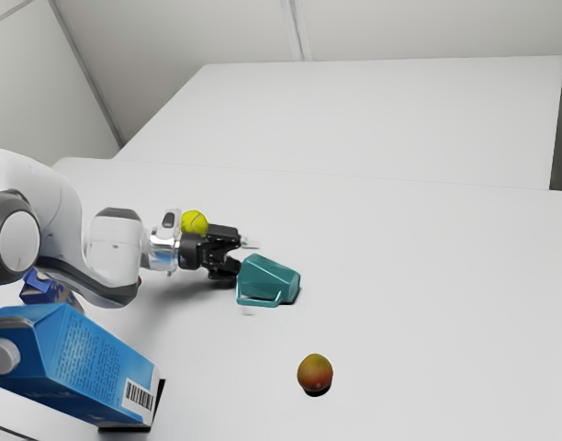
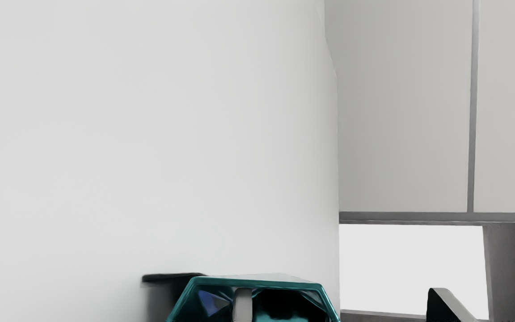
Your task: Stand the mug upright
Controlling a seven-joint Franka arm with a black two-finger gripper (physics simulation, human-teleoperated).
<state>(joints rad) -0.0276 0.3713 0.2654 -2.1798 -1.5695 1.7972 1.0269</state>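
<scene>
White table (image 1: 428, 276) spreads wide. White robot arm (image 1: 114, 243) reaches in from exterior view's left. Black gripper (image 1: 248, 258) low, nearly level; jaws apart, one finger at mouth of teal mug (image 1: 269, 280), other outside its wall. Mug on side on table, mouth toward gripper, base away. Best handling, probably: centre wall between fingers, close gently, lift slightly, turn slowly till base faces down, settle flat before release. Smallest part, handle (image 1: 261, 301): keep from snagging.
</scene>
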